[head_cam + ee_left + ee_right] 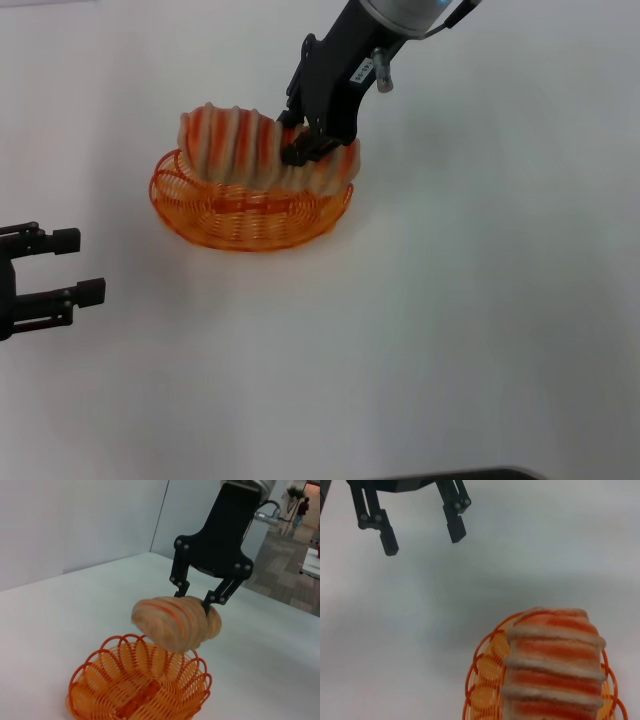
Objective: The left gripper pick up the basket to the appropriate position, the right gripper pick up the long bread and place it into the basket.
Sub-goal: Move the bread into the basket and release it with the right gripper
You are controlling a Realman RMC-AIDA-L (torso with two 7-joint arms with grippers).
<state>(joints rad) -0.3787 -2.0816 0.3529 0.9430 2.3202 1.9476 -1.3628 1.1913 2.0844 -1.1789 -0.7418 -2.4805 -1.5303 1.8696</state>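
Observation:
The orange wire basket [240, 215] sits on the white table, left of centre. My right gripper [300, 142] is shut on the long bread [235, 145], a striped orange and tan loaf. It holds the loaf lengthwise just above the basket's far rim. The left wrist view shows the bread [175, 622] hanging in the right gripper [194, 600] over the basket [140, 690]. My left gripper [82, 266] is open and empty at the table's left, well apart from the basket. It also shows in the right wrist view [423, 541], beyond the bread [552, 670] and the basket [485, 667].
The white table [450, 330] stretches in front and to the right of the basket. A dark edge [460, 474] shows at the bottom of the head view. Grey walls [75, 525] stand behind the table in the left wrist view.

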